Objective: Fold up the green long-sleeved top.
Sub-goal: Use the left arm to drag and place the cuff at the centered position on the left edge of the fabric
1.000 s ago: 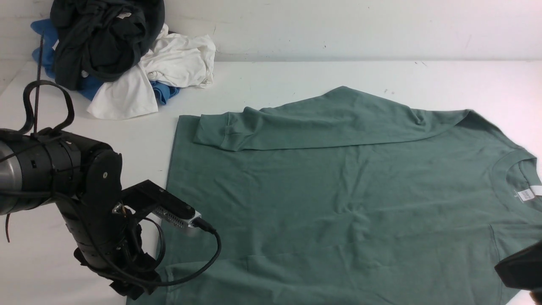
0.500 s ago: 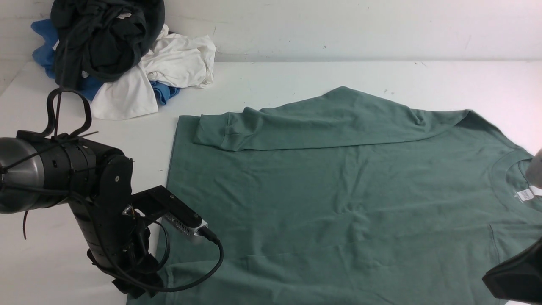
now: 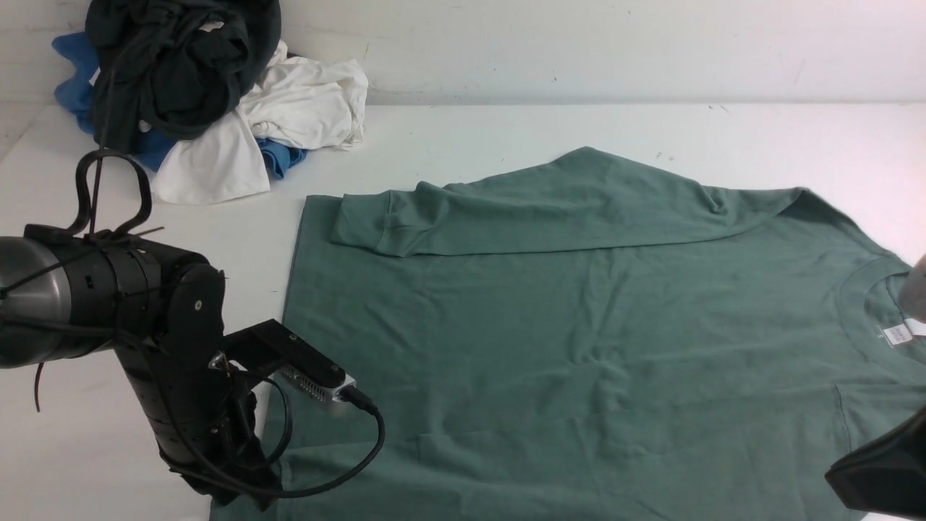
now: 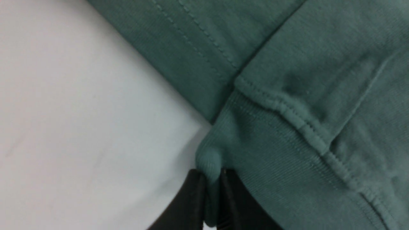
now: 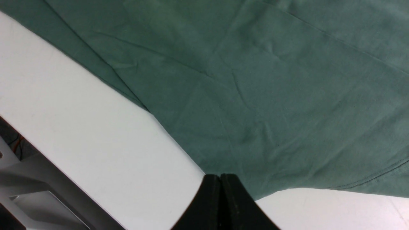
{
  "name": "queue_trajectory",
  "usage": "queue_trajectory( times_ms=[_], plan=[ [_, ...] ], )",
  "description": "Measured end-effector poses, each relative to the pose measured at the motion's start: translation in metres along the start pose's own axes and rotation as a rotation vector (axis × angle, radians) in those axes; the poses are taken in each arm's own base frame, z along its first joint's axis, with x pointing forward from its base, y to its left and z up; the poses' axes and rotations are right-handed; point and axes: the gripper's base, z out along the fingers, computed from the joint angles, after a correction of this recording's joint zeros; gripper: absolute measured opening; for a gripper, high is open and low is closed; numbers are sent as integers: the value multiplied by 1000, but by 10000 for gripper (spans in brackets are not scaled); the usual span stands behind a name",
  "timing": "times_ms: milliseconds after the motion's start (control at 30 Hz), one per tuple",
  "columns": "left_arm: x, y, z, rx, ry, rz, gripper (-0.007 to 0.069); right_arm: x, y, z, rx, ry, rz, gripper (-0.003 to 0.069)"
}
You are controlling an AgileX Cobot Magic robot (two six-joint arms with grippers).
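- Pinching a narrow fold of the green long-sleeved top (image 3: pixel 521 347), the left tool (image 4: pixel 212 179) has its fingertips clamped on fabric near the cuff, by the garment's edge.
- The right tool (image 5: pixel 220 179) has its tips together with nothing between them; its wrist camera shows them over the edge of the sage fabric, but they do not touch it.
- In the front view, the black left arm (image 3: pixel 173 325) reaches in from the left side, a dark cable (image 3: pixel 380 434) looping from its wrist camera out above the cloth.
- Only part of the right arm (image 3: pixel 886 463) shows, dark and angular, at the near right corner.
- The top lies spread across the counter (image 3: pixel 94 434), mostly flat with light creases, its crew neck (image 3: pixel 861 297) and small white neck label (image 3: pixel 898 334) toward the right.
- Along its far side, a long sleeve (image 3: pixel 579 210) is laid over the body, the cuff (image 3: pixel 362 221) ending near the far left corner.
- Beyond the top, at the far left, a blackish dark-green garment (image 3: pixel 188 72) sits heaped on white cloth (image 3: pixel 304 98) and blue cloth (image 3: pixel 76 90).
- Behind everything stands a pale wall (image 3: pixel 593 51) with small dark marks.
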Motion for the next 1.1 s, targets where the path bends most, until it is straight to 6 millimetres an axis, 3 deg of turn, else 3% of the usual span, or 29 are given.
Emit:
queue_trajectory(
  times_ms=[267, 400, 533, 933, 1100],
  plan=[
    [3, -1, -57, -44, -105, -35, 24, -1, -6, 0, 61, -16, 14, -14],
    [2, -1, -68, -41, -98, -45, 24, -3, -14, 2, 140, -9, 59, -14],
    [-7, -8, -82, -66, -106, 0, 24, -12, -34, 19, 267, 34, 134, -14],
    [-14, -19, -91, -111, -108, 58, 24, -28, -92, 85, 338, 116, 317, -4],
    [-14, -19, -91, -111, -108, 58, 24, -38, -103, 105, 322, 157, 331, 76]
  ],
)
